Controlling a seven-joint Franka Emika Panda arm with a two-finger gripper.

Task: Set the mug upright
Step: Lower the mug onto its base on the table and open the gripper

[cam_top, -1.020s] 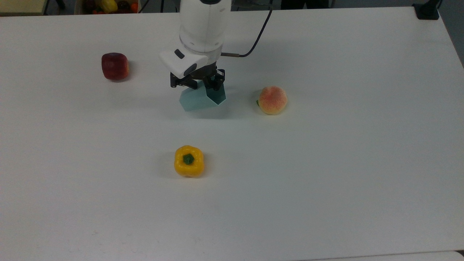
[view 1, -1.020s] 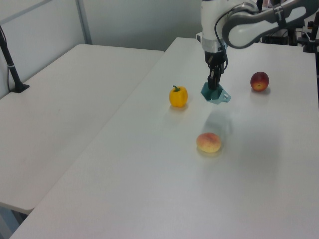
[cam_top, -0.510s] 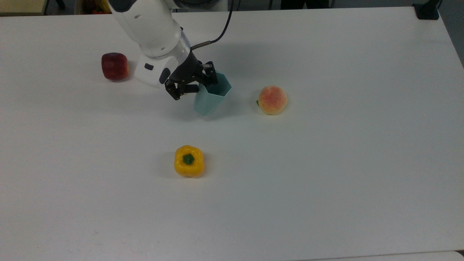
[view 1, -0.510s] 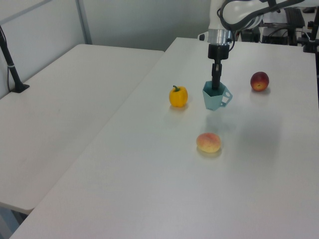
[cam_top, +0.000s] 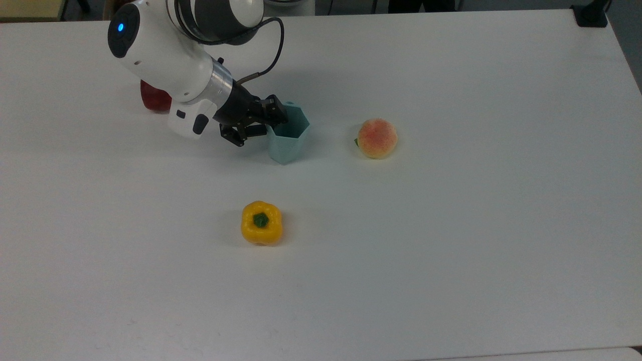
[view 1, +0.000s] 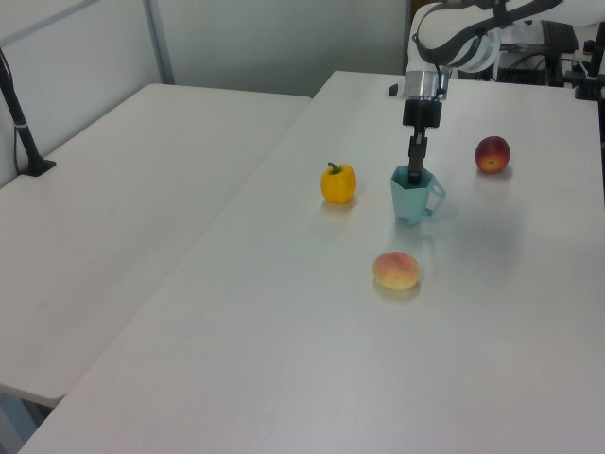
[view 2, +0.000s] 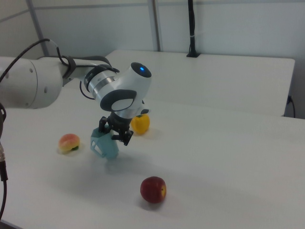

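The fingers (cam_top: 271,123) pinch the rim of the mug (cam_top: 287,134), one inside, one outside; the mug hangs tilted beneath them, not yet flat on the desk (cam_top: 451,225).

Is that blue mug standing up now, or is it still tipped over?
Not fully upright yet. The mug is held leaning, its narrow base not yet flat on the table, mouth facing up, handle out to the left view's right. The gripper is clamped on its rim.

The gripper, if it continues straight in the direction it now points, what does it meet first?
The gripper points down at the mug, gripping its rim, so it would meet the mug's inside first, then the table under it. Depth is unclear.
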